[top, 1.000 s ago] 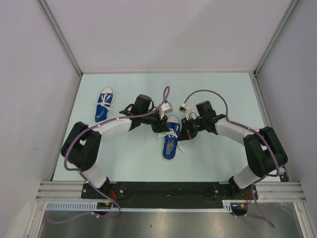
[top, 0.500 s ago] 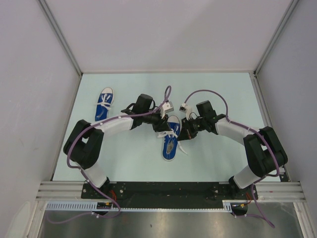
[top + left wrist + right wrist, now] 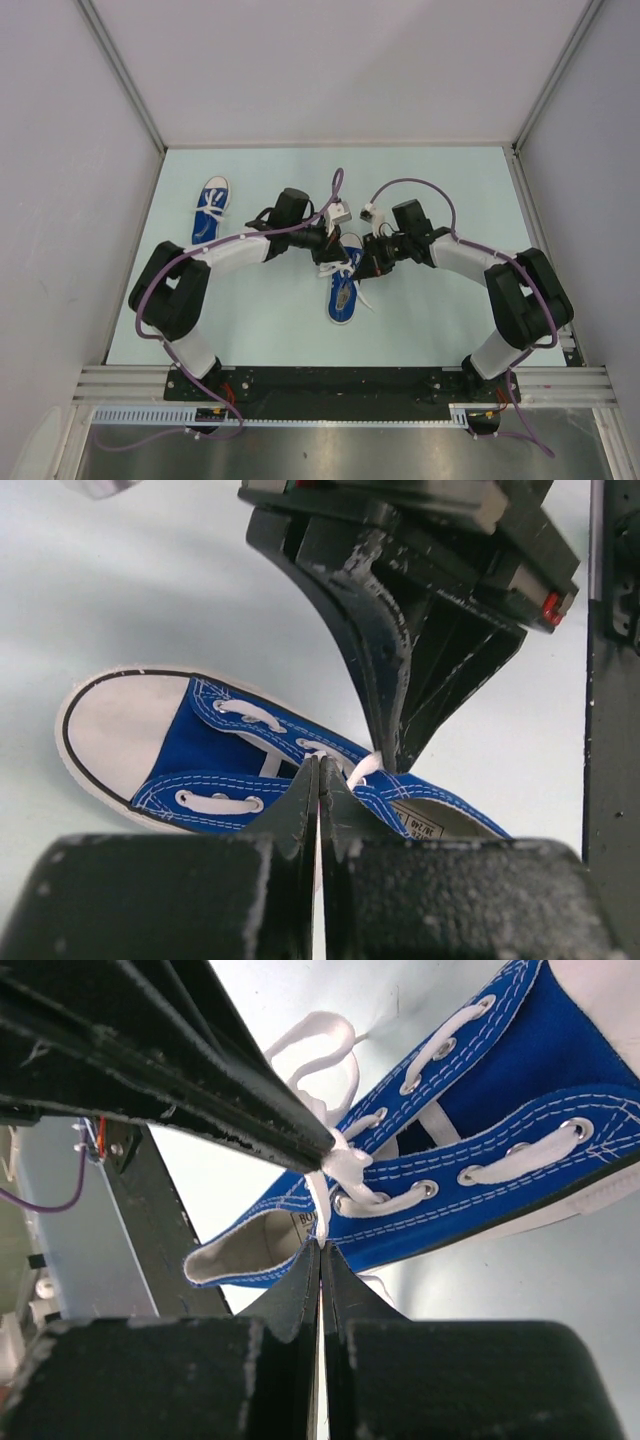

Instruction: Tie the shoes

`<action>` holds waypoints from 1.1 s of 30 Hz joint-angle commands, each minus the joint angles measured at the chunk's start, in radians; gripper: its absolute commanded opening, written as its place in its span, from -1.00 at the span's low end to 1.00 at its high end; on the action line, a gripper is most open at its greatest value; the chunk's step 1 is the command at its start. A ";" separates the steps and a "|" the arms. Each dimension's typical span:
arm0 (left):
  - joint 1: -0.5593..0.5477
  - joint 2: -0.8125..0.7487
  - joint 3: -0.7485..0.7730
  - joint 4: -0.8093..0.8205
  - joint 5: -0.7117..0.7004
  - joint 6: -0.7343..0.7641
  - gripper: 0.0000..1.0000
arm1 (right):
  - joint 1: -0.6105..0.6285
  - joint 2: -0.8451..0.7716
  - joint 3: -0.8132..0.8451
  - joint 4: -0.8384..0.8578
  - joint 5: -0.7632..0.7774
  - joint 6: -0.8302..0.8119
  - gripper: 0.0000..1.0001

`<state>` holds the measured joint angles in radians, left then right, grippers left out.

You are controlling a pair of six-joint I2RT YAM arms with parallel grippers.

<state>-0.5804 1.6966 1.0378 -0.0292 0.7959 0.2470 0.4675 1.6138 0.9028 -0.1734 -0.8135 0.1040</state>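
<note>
One blue sneaker (image 3: 341,293) lies mid-table, toe toward the far side. Both grippers meet over its laces. My left gripper (image 3: 331,259) is shut on a white lace; in the left wrist view (image 3: 318,767) the jaws are pressed together over the shoe's tongue, near the ankle opening. My right gripper (image 3: 366,265) is shut on the other white lace (image 3: 322,1210), which runs taut from the eyelets into the jaws (image 3: 321,1253). A lace loop (image 3: 318,1042) lies beside the shoe (image 3: 500,1150). The second sneaker (image 3: 211,211) lies apart at the far left.
The right gripper's black fingers (image 3: 385,660) cross right in front of the left wrist camera, and the left gripper's finger (image 3: 190,1070) crosses the right wrist view. White walls enclose the pale table (image 3: 450,190) on three sides. Purple cables arc over both wrists.
My right gripper has moved a little left and away, closer over the shoe and the left gripper. The left arm has barely shifted. My left gripper has just shut on a lace; the right stays shut on the other.
</note>
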 commanded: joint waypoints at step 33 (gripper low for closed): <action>0.014 -0.066 -0.051 0.055 0.068 -0.046 -1.00 | -0.053 0.072 0.062 0.180 -0.058 0.255 -1.00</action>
<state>-0.5747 1.6699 0.9775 -0.0017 0.8265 0.2092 0.4191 1.7077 0.9279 -0.0162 -0.8516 0.3733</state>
